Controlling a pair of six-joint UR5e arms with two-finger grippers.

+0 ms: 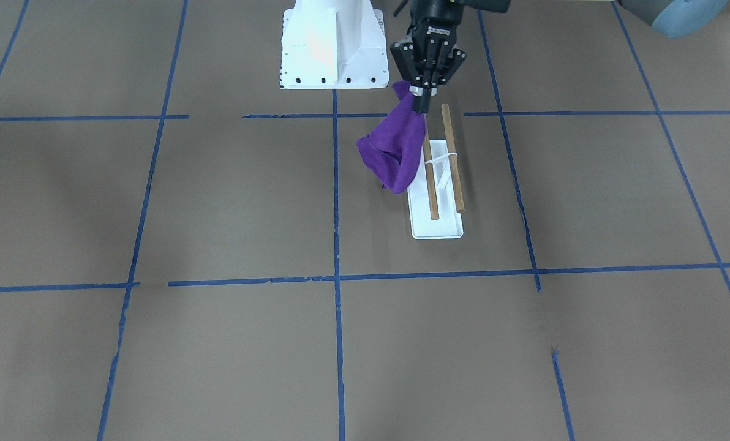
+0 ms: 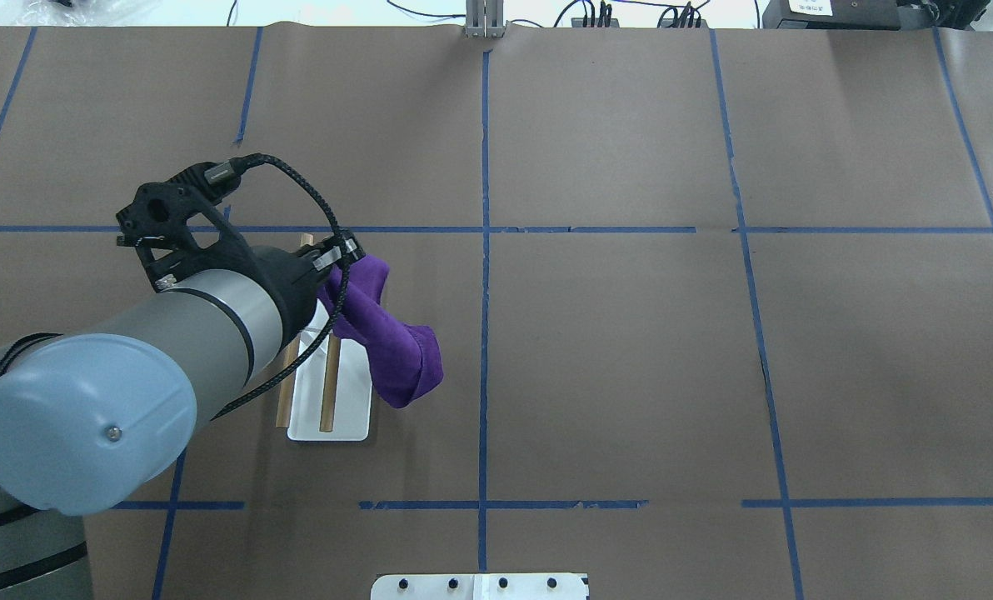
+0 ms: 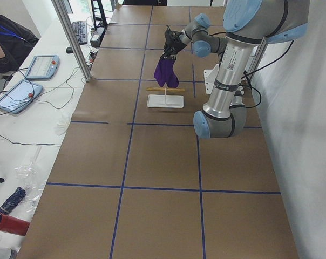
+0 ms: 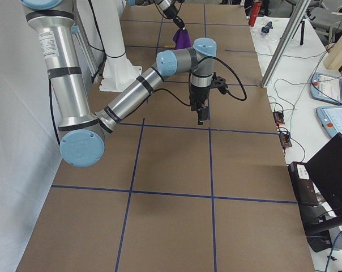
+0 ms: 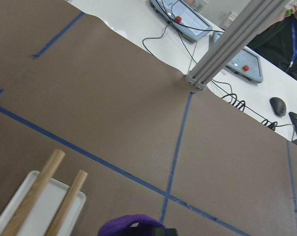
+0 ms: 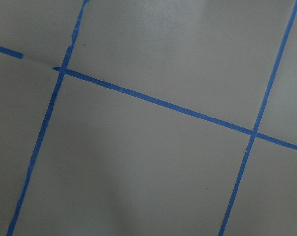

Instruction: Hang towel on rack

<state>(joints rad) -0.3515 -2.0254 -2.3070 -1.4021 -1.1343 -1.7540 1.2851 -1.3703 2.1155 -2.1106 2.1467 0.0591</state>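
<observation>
My left gripper is shut on the upper corner of a purple towel and holds it in the air. The towel hangs bunched beside and partly over the rack, which has two wooden dowels on a white support over a flat white base. The overhead view shows the left gripper, the towel and the rack. The left wrist view shows the dowels and a bit of towel. My right gripper hangs over bare table far off; I cannot tell whether it is open or shut.
The white bolted robot pedestal stands just behind the rack. Brown paper with blue tape lines covers the table. An aluminium post, tablets and cables sit beyond the far table edge.
</observation>
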